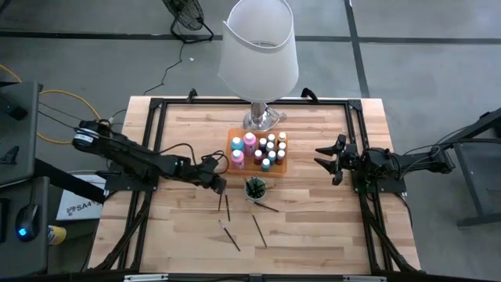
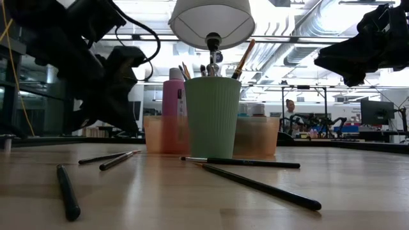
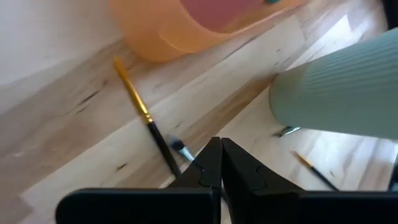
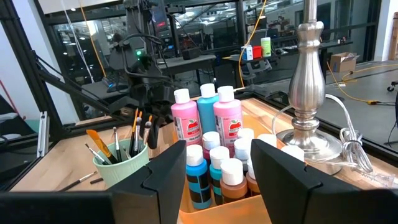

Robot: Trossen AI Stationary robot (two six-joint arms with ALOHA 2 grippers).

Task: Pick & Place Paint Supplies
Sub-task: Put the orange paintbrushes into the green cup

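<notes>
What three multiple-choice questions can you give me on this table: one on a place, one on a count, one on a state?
1. Where does the pale green ribbed plastic cup of brushes stand? A: on the wooden table beside the orange plastic tray. B: inside that tray. C: on the floor.
2. How many tall pink bottles are in the tray? A: one. B: two. C: four.
3. How do the left gripper's jaws stand? A: wide open. B: around a bottle. C: shut.
Answers: A, the high view shows it on wood outside the tray; B, the right wrist view shows two flanking a tall teal bottle; C, the left wrist view shows them closed together.
</notes>
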